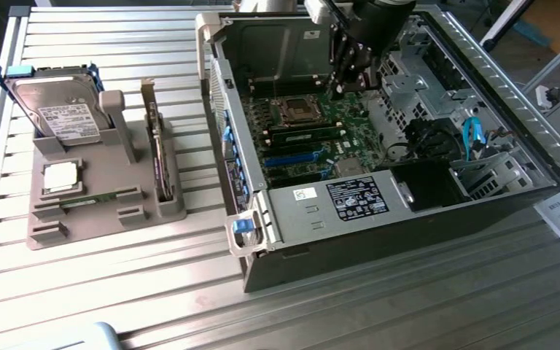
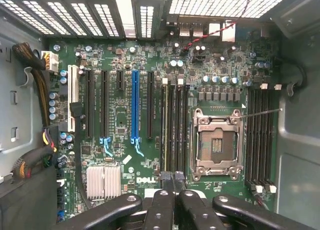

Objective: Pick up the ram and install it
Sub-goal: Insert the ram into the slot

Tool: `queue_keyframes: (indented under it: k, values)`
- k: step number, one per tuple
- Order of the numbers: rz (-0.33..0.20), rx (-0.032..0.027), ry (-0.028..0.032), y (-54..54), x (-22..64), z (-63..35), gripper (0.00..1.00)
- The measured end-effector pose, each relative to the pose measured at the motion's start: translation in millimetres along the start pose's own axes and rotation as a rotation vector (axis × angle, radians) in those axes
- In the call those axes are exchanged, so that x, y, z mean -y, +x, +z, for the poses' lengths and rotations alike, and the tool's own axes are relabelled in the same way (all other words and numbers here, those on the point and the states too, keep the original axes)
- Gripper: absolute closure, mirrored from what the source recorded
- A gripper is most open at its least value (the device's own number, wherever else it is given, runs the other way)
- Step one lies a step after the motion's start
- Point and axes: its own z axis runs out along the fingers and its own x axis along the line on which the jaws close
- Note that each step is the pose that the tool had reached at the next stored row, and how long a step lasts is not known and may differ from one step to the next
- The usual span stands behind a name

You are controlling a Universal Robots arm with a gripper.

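Observation:
The ram (image 1: 98, 197) is a narrow green stick lying flat in a groove of the grey holder (image 1: 85, 222), at the exterior view's left. My gripper (image 1: 343, 82) hangs inside the open computer case (image 1: 378, 240), above the motherboard (image 1: 300, 131) and near the CPU socket (image 2: 216, 145), far from the ram. In the wrist view my gripper (image 2: 173, 179) has its fingertips (image 2: 165, 176) drawn together, with nothing green between them. It points down at the end of the dark memory slots (image 2: 172, 130) beside the socket. More memory slots (image 2: 260, 135) run along the socket's other side.
The holder also carries a silver hard drive (image 1: 58, 113) standing at its back, a CPU chip (image 1: 62, 177) and an upright expansion card (image 1: 160, 157). Cable bundles (image 2: 35, 89), a blue cable (image 1: 472, 135) and the case walls surround the motherboard. The slatted metal table (image 1: 358, 321) lies beneath.

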Motion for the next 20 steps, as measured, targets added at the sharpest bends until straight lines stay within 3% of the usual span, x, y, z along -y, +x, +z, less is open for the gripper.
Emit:
queue_keyframes:
  k: [1, 6, 11, 13, 20]
  values:
    - [0.0, -0.0008, 0.0, 0.0, 0.3, 0.0, 0.89]
    - [0.0, -0.0027, -0.0026, 0.7, 31.3, 3.8, 0.89]
    - [0.0, -0.0027, -0.0031, 1.0, 45.9, 5.7, 0.89]
    - [0.0, -0.0025, -0.0035, 1.2, 57.9, 6.9, 0.89]
    - [0.0, -0.0027, -0.0037, 1.2, 59.4, 6.9, 0.89]
